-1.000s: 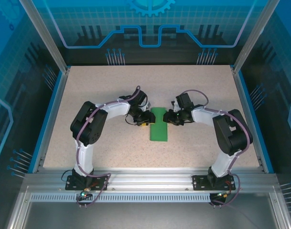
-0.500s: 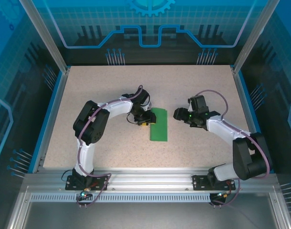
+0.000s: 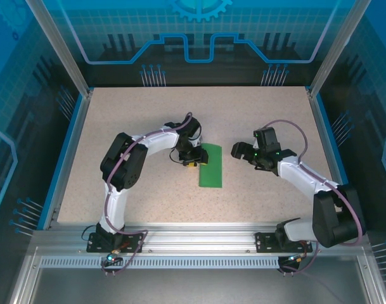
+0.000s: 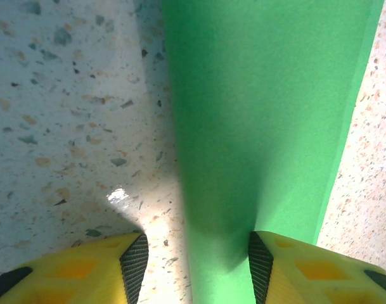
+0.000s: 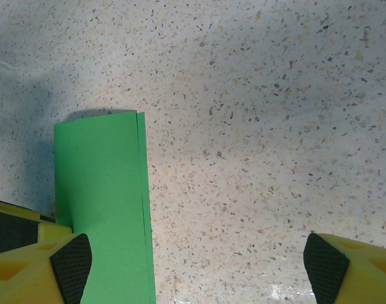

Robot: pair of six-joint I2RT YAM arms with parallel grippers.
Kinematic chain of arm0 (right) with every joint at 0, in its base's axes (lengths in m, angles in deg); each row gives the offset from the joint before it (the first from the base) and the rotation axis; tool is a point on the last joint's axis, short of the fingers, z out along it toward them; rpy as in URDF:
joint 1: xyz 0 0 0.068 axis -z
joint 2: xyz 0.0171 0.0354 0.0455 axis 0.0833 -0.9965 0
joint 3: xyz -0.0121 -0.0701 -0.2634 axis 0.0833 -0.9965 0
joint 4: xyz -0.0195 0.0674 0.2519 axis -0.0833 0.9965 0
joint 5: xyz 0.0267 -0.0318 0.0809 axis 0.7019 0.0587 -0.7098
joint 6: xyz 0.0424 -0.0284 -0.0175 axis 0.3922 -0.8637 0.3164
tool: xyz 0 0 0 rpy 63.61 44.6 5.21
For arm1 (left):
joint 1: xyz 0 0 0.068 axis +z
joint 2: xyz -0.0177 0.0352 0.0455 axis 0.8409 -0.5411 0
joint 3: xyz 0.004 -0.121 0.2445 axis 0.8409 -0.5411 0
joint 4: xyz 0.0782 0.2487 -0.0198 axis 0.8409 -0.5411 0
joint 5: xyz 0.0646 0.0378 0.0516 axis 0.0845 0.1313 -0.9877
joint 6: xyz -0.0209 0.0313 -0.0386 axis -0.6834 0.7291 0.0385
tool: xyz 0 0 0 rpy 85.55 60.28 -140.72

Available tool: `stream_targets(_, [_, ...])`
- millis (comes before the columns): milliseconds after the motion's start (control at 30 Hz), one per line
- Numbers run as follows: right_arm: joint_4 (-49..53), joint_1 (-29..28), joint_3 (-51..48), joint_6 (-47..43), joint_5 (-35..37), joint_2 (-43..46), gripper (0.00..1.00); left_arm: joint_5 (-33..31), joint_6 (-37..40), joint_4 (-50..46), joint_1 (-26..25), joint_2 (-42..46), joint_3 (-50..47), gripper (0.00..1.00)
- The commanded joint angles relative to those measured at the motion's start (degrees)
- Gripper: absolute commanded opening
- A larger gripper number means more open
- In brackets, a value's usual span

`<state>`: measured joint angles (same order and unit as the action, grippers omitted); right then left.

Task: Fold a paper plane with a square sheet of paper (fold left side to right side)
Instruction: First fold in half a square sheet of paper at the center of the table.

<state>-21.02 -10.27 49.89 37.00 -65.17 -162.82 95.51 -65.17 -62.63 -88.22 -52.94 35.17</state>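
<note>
The thin green paper sheet (image 3: 211,165) lies flat as a narrow strip between my two grippers, its long side running away from the arm bases. In the right wrist view two paper edges run almost flush along the strip's right side, so I judge the left-to-right fold is already laid over and the closed crease is on the side facing the left gripper (image 3: 191,158).

That gripper sits low at the strip's left edge, towards its far end. Its jaws are partly apart and clamp nothing. In the left wrist view one black pad (image 4: 260,258) is over the paper, the other (image 4: 134,259) is over bare table, and the creased edge runs between them. I read this as holding the sheet down or working the crease. I cannot tell whether the pad actually presses on the paper.

The right gripper (image 3: 238,152) hangs just beside the strip's right edge, apart from it, with its jaws spread wide and empty. The strip's far corner lies just ahead of its left finger. It looks placed to keep clear of the free edges.

Around everything is the speckled beige tabletop (image 3: 148,190).
</note>
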Motion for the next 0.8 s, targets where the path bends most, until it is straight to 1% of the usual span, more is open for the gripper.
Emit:
stream_targets(0, [1.40,0.87,-0.15,0.19,0.77,1.43,0.91,-0.43,1.32,0.22,-2.39,-4.54,-0.11,0.50])
stream_targets(700, [2.10,1.07,-0.21,-0.23,0.70,2.31,0.93,-0.77,1.93,-1.92,-3.30,-7.51,2.23,0.52])
stream_targets(767, [2.13,1.05,-0.17,-0.16,0.70,2.38,0.94,-1.21,2.27,-2.50,-3.42,-7.80,2.51,0.53])
